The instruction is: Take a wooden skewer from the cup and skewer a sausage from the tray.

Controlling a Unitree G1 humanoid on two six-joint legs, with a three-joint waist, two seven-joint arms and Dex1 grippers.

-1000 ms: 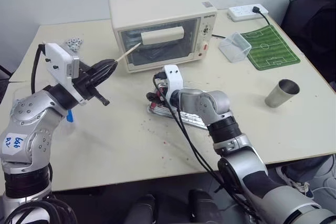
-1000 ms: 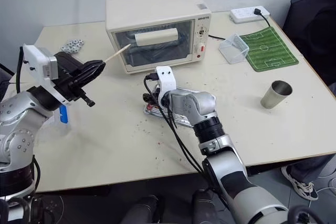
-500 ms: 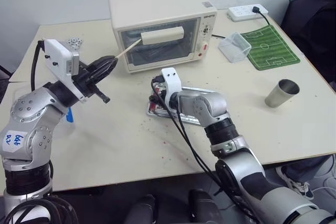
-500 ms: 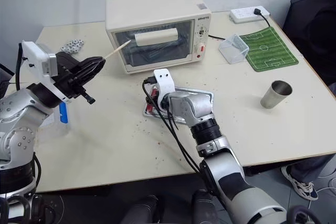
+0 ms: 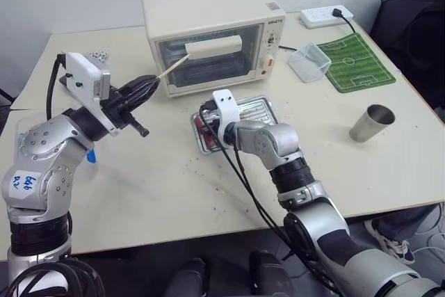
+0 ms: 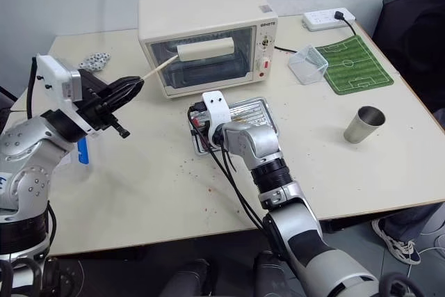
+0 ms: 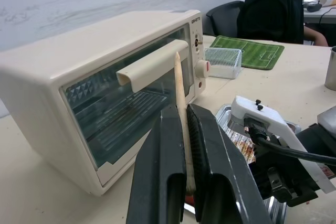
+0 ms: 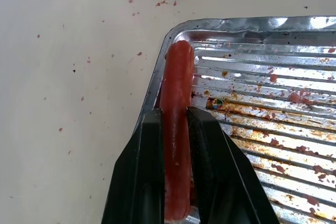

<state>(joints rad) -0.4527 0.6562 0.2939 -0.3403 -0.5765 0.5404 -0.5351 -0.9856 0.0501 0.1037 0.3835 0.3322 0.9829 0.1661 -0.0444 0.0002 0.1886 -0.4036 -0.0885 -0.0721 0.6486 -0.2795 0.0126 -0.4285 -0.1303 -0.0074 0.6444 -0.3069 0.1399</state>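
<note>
The left gripper point(image 7: 181, 182) is held up off the table point(image 5: 153, 186), its 2 fingers clamped tight on the skewer point(image 7: 180, 103), which sticks out past the tips toward the oven point(image 5: 212, 36). The head views give that only as a thin pale line ending near the oven door; the left wrist view shows the stick pinched between the black fingers point(image 7: 152, 177), its pointed end in front of the oven's handle point(image 7: 152, 66). That view also takes in a person in dark clothes point(image 7: 273, 9) seated at the far side, a green pitch mat point(image 7: 252, 51) and a clear tub point(image 7: 223, 61). The right gripper point(image 8: 176, 166) is down at the near left corner of the tray point(image 8: 252, 24), and the right wrist view shows what the head views hide behind the wrist: its 2 fingers nearly closed on the sausage point(image 8: 176, 93), pressing both its sides, the red sausage lying along the tray's short rim. The ribbed base there is smeared brown, and red crumbs dot the table beside it. In the head views the tray point(image 6: 254, 113) sits in front of the oven, and the cup point(image 6: 366, 124) stands upright well to the right, near the mat point(image 6: 351, 64), with a power strip point(image 6: 327, 19) at the far edge.
</note>
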